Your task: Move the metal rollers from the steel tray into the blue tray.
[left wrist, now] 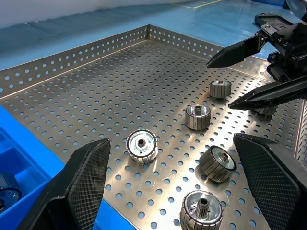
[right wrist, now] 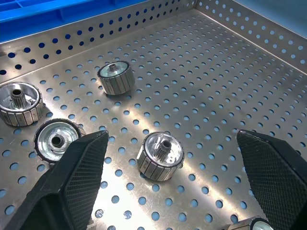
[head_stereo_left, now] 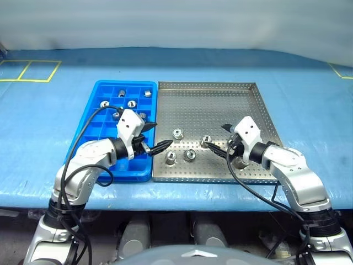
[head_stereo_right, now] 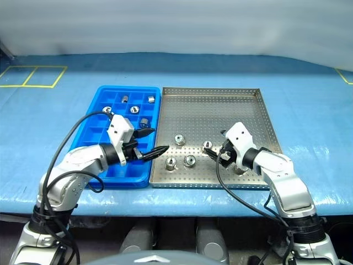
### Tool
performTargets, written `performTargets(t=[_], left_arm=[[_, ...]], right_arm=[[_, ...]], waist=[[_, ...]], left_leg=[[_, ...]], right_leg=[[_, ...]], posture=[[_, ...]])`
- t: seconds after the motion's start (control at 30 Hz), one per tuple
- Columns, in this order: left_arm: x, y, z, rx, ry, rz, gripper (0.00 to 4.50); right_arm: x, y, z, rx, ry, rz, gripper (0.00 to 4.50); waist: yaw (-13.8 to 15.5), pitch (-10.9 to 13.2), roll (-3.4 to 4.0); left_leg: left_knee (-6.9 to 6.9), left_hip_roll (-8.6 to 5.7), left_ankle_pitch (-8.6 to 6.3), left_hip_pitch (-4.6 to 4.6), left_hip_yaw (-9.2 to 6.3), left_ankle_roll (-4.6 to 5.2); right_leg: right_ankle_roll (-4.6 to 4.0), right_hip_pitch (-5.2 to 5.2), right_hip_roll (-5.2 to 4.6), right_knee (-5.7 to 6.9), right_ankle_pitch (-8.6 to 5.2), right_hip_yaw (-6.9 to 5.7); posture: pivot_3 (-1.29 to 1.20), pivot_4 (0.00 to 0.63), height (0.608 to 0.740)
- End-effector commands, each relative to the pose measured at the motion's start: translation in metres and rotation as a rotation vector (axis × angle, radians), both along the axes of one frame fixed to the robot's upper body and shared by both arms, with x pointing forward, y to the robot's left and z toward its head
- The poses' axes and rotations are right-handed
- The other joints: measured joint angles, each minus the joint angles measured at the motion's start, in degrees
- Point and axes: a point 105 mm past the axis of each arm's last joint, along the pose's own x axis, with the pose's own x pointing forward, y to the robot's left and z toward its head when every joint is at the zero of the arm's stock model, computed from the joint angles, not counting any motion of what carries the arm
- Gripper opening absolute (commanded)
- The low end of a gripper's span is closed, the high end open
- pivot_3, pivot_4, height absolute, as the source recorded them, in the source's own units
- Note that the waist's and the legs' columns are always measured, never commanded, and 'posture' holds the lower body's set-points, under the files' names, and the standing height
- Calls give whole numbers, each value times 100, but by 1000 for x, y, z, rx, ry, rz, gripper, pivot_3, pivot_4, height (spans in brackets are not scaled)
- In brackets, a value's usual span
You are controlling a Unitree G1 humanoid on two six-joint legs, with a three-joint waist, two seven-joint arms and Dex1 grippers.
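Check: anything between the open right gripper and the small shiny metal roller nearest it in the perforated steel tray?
Nothing visible. The right gripper hangs open above the small shiny metal roller, which stands free on the perforated steel tray.

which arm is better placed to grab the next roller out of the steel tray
Probably the right. Its open gripper hangs over the steel tray with a roller sitting directly between its fingers. The left gripper, also open, sits at the tray's edge beside the blue tray, farther from any roller.

The blue tray (head_stereo_left: pixel 110 165) lies left of the steel tray (head_stereo_left: pixel 220 105), touching it — metal rollers (head_stereo_left: pixel 177 133) in both.
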Motion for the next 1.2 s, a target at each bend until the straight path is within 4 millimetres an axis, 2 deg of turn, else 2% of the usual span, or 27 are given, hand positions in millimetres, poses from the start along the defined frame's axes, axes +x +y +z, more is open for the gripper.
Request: performTargets(t=[0.03, 0.87, 1.0, 1.2], left_arm=[[-3, -4, 15, 1, -73, -30, 4500], [3, -15, 8, 56, -98, -38, 4500], [6, -14, 0, 154, -107, -23, 4500], [5, -23, -15, 337, -48, -129, 4500]], right_arm=[[2, -2, 12, -5, -55, -1, 4489], [1, 0, 15, -20, -87, 11, 4489], [1, -1, 14, -25, -89, 10, 4489], [2, 3, 13, -34, -95, 23, 4489]], waist=[[-1, 0, 0], [-4, 0, 0], [-5, 0, 0], [1, 2, -3]], left_leg=[[0, 0, 0, 0, 0, 0], [0, 0, 0, 0, 0, 0], [0, 0, 0, 0, 0, 0], [2, 0, 0, 0, -1, 0]], right_leg=[[0, 0, 0, 0, 0, 0], [0, 0, 0, 0, 0, 0], [0, 1, 0, 0, 0, 1], [0, 0, 1, 2, 0, -1]], posture=[[37, 150, 740], [23, 150, 740], [24, 150, 740], [29, 150, 740]])
